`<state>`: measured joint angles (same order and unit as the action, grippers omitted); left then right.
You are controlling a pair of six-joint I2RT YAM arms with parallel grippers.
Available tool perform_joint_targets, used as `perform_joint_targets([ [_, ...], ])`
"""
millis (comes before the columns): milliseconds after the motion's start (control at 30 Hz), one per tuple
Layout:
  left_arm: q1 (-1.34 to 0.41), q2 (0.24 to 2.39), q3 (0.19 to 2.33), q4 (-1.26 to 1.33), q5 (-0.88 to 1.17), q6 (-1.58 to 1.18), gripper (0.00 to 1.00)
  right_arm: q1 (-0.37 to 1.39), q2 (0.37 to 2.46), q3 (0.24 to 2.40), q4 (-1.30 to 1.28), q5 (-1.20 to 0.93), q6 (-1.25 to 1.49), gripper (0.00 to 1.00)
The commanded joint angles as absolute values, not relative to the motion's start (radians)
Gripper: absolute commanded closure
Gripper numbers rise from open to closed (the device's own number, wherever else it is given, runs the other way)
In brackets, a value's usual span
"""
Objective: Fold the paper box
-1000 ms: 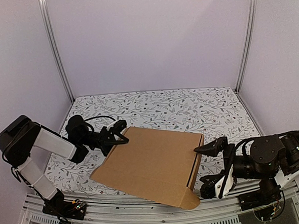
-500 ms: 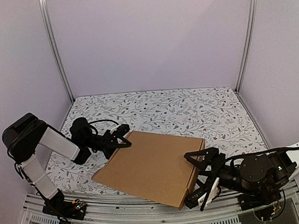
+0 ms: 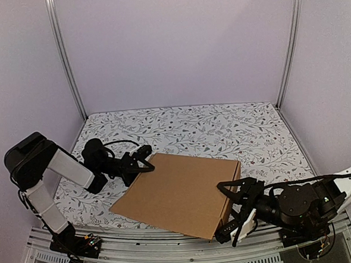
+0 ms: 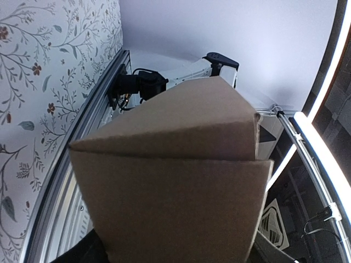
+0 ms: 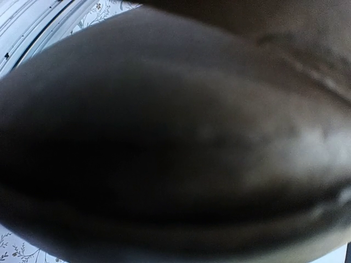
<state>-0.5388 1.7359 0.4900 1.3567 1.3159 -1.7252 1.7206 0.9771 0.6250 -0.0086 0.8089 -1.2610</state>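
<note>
The paper box is a flat brown cardboard mailer held up at an angle above the near middle of the table. My left gripper is open, with its fingers spread around the box's far left corner. In the left wrist view the box fills the space between the jaws and hides the fingertips. My right gripper is partly closed and grips the box's near right side, one finger above it and one below. The right wrist view is filled by a dark, blurred cardboard surface, so no fingers show there.
The table has a floral patterned cover. A metal rail runs along its near edge, close under the box's front corner. Lilac walls and two upright metal posts close in the back and sides.
My right gripper has moved left and down onto the box's near right side. The flap that stuck out at that corner no longer shows. The box is held slightly flatter. My left gripper has barely shifted.
</note>
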Motion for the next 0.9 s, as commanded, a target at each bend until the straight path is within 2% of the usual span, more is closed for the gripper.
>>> perform_joint_targets([
  [0,-0.541,1.690,0.482,1.373,1.292,-1.716,0.26,1.724,0.937,0.664,0.016,0.847,-1.125,0.59],
  [33,-0.539,1.672,0.483,1.338,1.286,-1.692,0.19,1.725,0.934,0.664,0.004,0.849,-1.078,0.59],
  [167,-0.535,1.587,0.502,1.049,1.266,-1.491,0.15,1.726,0.933,0.666,-0.042,0.882,-0.947,0.59],
  [233,-0.531,1.528,0.529,0.757,1.233,-1.306,0.01,1.726,0.932,0.662,-0.049,0.884,-0.883,0.59],
  [367,-0.523,1.408,0.697,-0.008,1.064,-0.792,0.00,1.725,0.936,0.644,-0.057,0.893,-0.772,0.59],
  [433,-0.520,1.370,0.786,-0.227,0.963,-0.667,0.00,1.725,0.934,0.634,-0.062,0.890,-0.705,0.59],
  [633,-0.499,1.246,0.862,-0.423,0.715,-0.577,0.01,1.721,0.904,0.581,-0.065,0.851,-0.525,0.57],
  [867,-0.491,1.084,0.883,-0.490,0.465,-0.537,0.00,1.661,0.814,0.490,-0.026,0.783,-0.340,0.56],
])
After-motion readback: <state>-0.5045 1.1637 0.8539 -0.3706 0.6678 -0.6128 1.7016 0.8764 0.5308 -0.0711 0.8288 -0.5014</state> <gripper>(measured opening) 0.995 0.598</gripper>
